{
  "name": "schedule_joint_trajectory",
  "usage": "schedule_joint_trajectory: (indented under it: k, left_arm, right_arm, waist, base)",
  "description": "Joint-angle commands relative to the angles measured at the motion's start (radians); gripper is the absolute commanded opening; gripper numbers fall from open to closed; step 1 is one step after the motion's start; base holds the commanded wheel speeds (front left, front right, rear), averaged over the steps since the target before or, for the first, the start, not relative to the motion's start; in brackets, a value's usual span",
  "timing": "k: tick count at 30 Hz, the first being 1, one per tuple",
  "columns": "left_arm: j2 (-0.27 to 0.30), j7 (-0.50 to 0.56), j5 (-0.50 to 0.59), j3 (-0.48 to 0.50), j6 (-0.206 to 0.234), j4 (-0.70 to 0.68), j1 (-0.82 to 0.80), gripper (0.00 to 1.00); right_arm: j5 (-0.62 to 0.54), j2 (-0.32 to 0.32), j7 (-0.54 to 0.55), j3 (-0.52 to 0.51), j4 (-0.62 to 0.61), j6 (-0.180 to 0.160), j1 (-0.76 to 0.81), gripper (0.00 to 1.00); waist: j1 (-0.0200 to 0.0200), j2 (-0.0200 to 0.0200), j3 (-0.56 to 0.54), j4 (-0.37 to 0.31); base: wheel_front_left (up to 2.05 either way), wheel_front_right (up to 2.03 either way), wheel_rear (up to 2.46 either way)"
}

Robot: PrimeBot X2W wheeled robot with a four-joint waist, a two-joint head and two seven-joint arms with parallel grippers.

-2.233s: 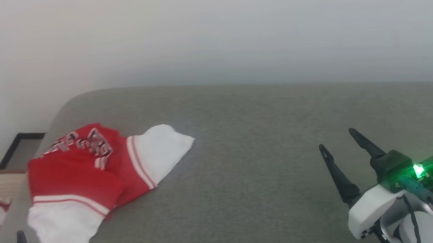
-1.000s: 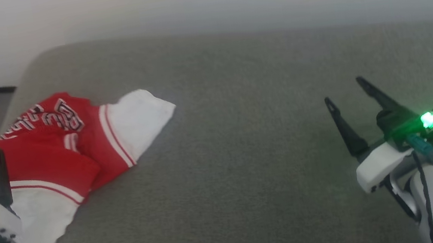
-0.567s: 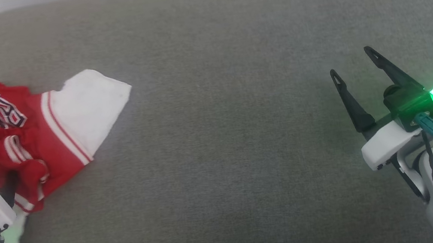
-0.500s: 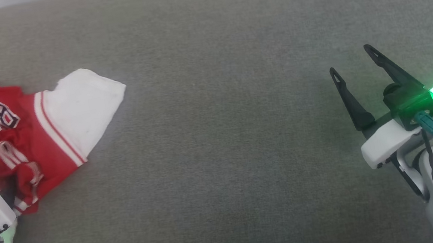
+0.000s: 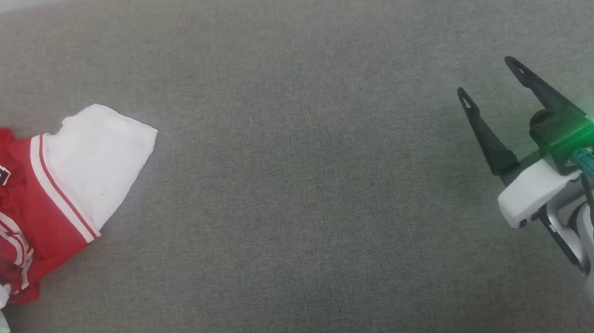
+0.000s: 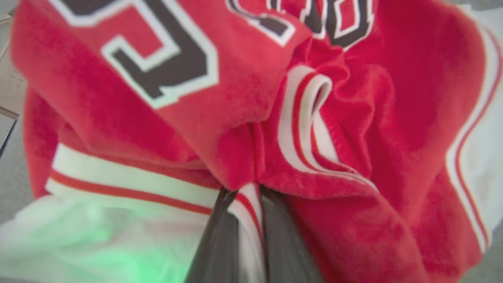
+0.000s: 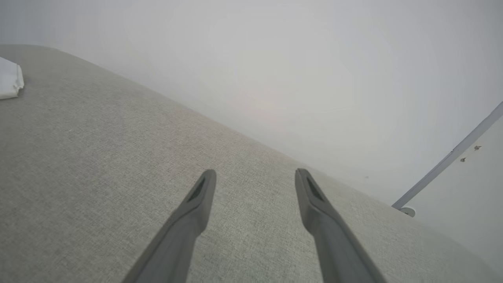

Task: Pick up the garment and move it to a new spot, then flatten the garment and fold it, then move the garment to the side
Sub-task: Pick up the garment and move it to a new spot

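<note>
The grey cloth-covered bench [image 5: 302,160] lies bare across its middle and right, so there is room for a new spot. The trouble sits at its far-left edge, where the garment [image 5: 36,213] lies bunched, red body crumpled over itself and partly cut off by the head view's border. Moved in that state, it would likely travel as a ball and land just as crumpled, leaving more flattening to do. If it is dragged rather than lifted, the rough bench cloth could hold it back and pull it out of the grip. The right pincer [image 5: 486,77] hovers spread wide and empty above the right side, well apart from the garment. It can give no second hold if the first one fails. The white sleeve [image 5: 99,156] spreads flat toward the right, loose, and would probably trail and fold under during a carry. The left pincer [image 6: 244,192] is clamped on the garment, yet in the left wrist view only a narrow strip of striped trim [image 6: 246,212] sits between its fingers. So thin a bite at a hem edge could slip once the cloth's weight hangs from it.
</note>
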Motion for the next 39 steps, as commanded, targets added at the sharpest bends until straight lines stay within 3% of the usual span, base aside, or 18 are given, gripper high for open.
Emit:
schedule_joint_trajectory:
  k: [1,10,16,28,39]
  left_arm:
    - [0.019,-0.044,-0.008,-0.004,0.0,-0.005,-0.005,0.0]
    - [0.104,-0.226,-0.018,-0.031,0.0,-0.129,-0.007,0.0]
    - [0.209,-0.31,-0.004,-0.042,0.0,-0.268,0.004,0.0]
    - [0.323,-0.207,-0.006,-0.031,0.062,-0.604,0.031,0.0]
    - [0.392,-0.052,-0.066,0.001,0.171,-1.001,0.11,0.0]
  right_arm:
    - [-0.008,0.01,-0.01,-0.01,0.008,-0.001,0.017,1.0]
    - [-0.018,0.038,-0.037,-0.057,0.048,-0.001,0.072,1.0]
    - [-0.017,0.068,-0.059,-0.078,0.081,-0.001,0.112,1.0]
    - [-0.012,0.1,-0.078,-0.094,0.108,-0.001,0.125,1.0]
    - [-0.033,0.102,-0.081,-0.154,0.089,-0.001,0.094,1.0]
  waist:
    - [0.0,0.0,-0.022,0.002]
    - [0.0,0.0,-0.119,0.02]
    - [0.0,0.0,-0.207,0.033]
    - [0.0,0.0,-0.291,0.016]
    - [0.0,0.0,-0.289,-0.101]
  base:
    - [0.0,0.0,0.0]
    - [0.0,0.0,0.0]
    - [0.0,0.0,0.0]
    - [0.0,0.0,0.0]
    - [0.0,0.0,0.0]
